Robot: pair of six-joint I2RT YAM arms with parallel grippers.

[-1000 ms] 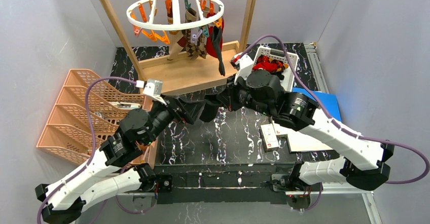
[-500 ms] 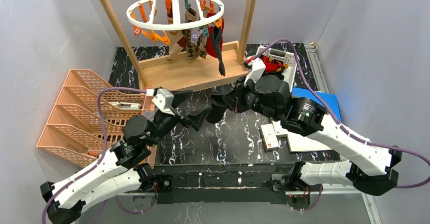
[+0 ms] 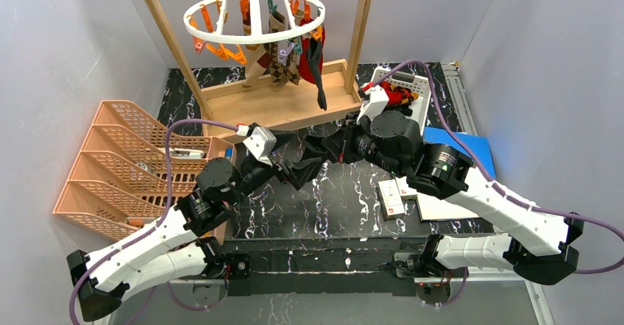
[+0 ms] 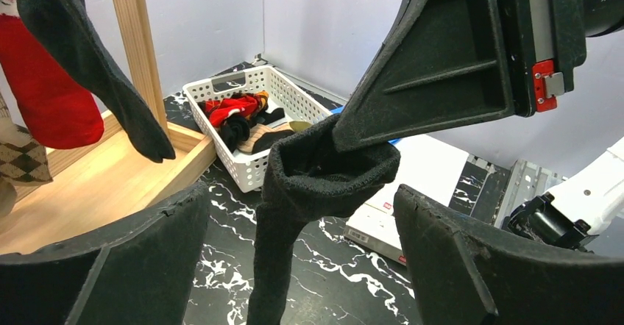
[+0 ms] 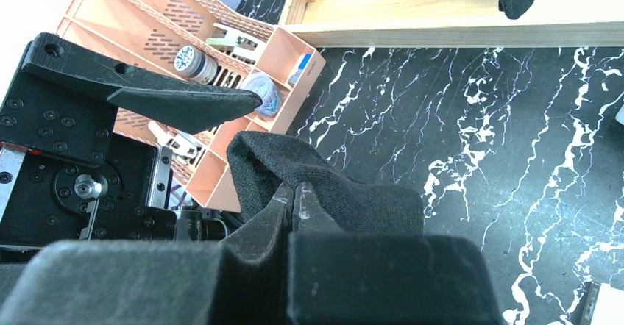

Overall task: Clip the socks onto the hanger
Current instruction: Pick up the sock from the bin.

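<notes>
I see my left gripper (image 4: 300,196) spread wide either side of a black sock (image 4: 324,174), its cuff pinched from above by the right gripper (image 4: 342,134); a white lattice basket (image 4: 246,165) sits behind.

In the left wrist view the black sock (image 4: 309,185) runs off the bottom edge, its toe unseen; the red sock (image 4: 51,104) and argyle sock (image 4: 22,159) are cut at the left edge. From above, the right arm (image 3: 456,174) hides part of the white basket (image 3: 403,80)
</notes>
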